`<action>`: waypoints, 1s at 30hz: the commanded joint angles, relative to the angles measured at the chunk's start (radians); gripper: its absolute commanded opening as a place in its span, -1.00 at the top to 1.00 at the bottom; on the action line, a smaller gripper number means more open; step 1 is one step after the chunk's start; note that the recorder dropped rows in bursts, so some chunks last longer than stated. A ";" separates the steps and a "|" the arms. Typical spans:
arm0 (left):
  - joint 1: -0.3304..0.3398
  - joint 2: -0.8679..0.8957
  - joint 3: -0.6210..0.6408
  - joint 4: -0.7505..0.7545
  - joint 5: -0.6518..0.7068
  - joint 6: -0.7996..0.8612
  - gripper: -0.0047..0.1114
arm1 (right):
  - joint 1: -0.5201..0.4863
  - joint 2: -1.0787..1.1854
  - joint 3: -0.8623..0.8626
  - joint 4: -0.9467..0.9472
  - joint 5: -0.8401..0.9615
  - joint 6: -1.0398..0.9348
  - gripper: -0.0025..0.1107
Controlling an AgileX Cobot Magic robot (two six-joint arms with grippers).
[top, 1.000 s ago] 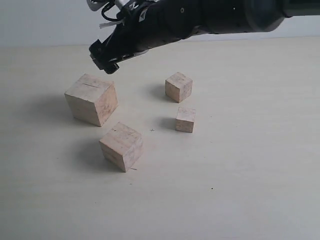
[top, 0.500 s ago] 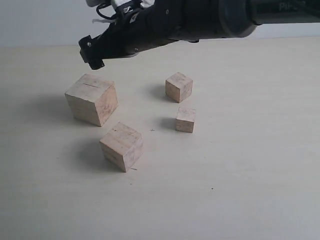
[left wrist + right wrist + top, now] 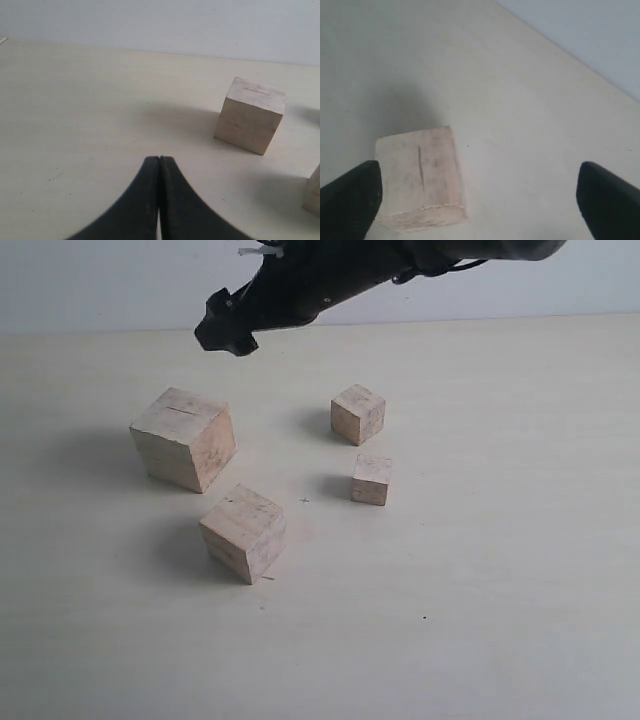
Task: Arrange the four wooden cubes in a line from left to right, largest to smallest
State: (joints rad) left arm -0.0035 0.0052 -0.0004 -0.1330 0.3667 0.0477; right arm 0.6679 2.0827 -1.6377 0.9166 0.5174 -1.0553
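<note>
Broadly, the pale table (image 3: 500, 620) takes up most of the exterior view, and the four wooden cubes sit on it in a loose cluster, not a row. The largest cube (image 3: 183, 438), with a thin dark crack line on its top face, stands furthest left. The second-largest cube (image 3: 243, 532) sits close by, nearer the camera and a little to the right, turned at an angle. The third cube (image 3: 357, 413) is right of centre and further back, well apart from those two. The smallest cube (image 3: 371, 479) lies near it, on the camera's side. No cube touches another.

By my judgement the lining-up has not begun in any visible way, and the step in hand is the approach to the largest cube, which belongs at the left end. The right gripper (image 3: 228, 337), reaching across from the right, hovers above and behind that cube, clear of it. The next move would call for centring over the cube, squaring the jaws to its turned faces and coming down far enough to grip its sides; it is wide, so little room is left to spare.

Its fingers (image 3: 351, 196) are spread as wide as they go and hold nothing; in the right wrist view the cracked cube lies below, between them but closer to one. The left gripper (image 3: 159, 162) has its fingers pressed together on nothing, well above the table, with the largest cube ahead of it.
</note>
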 commanded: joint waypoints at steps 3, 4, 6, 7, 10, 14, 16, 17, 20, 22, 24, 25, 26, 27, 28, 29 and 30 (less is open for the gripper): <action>-0.007 -0.005 0.000 -0.001 -0.008 0.001 0.92 | -0.005 0.088 -0.005 0.343 0.194 -0.554 -0.84; -0.007 -0.005 0.000 -0.001 -0.008 0.001 0.92 | -0.005 0.101 -0.005 0.351 0.196 -0.591 -0.84; -0.007 -0.005 0.000 -0.001 -0.008 0.001 0.92 | -0.005 0.119 -0.005 0.351 0.191 -0.602 -0.84; -0.007 -0.005 0.000 -0.001 -0.008 0.001 0.92 | -0.005 0.131 -0.005 0.354 0.189 -0.602 -0.84; -0.007 -0.005 0.000 -0.001 -0.008 0.001 0.92 | 0.001 0.152 -0.005 0.391 0.189 -0.602 -0.84; -0.007 -0.005 0.000 -0.001 -0.008 0.001 0.92 | 0.029 0.171 -0.007 0.391 0.175 -0.606 -0.84; -0.007 -0.005 0.000 -0.001 -0.008 0.001 0.92 | 0.042 0.176 -0.007 0.389 0.155 -0.606 -0.84; -0.007 -0.005 0.000 -0.001 -0.008 0.001 0.92 | 0.049 0.180 -0.007 0.389 0.137 -0.606 -0.84; -0.007 -0.005 0.000 -0.001 -0.008 0.001 0.92 | 0.065 0.187 -0.011 0.389 0.088 -0.613 -0.84; -0.007 -0.005 0.000 -0.001 -0.008 0.001 0.92 | 0.069 0.189 -0.020 0.388 0.063 -0.613 -0.84; -0.007 -0.005 0.000 -0.001 -0.008 0.001 0.92 | 0.074 0.191 -0.035 0.385 0.049 -0.613 -0.84; -0.007 -0.005 0.000 -0.001 -0.008 0.001 0.92 | 0.077 0.195 -0.046 0.386 0.044 -0.611 -0.84; -0.007 -0.005 0.000 -0.001 -0.008 0.001 0.92 | 0.077 0.201 -0.062 0.386 0.044 -0.601 -0.84; -0.007 -0.005 0.000 -0.001 -0.008 0.001 0.92 | 0.077 0.204 -0.072 0.386 0.044 -0.586 -0.84; -0.007 -0.005 0.000 -0.001 -0.008 0.001 0.92 | 0.077 0.213 -0.085 0.386 0.044 -0.568 -0.84; -0.007 -0.005 0.000 -0.001 -0.008 0.001 0.92 | 0.077 0.221 -0.097 0.386 0.044 -0.555 -0.84; -0.007 -0.005 0.000 -0.001 -0.008 0.001 0.92 | 0.077 0.229 -0.105 0.386 0.044 -0.548 -0.84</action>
State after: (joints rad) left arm -0.0035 0.0052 -0.0004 -0.1310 0.3667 0.0477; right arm 0.7434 2.2899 -1.7147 1.2958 0.5689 -1.6326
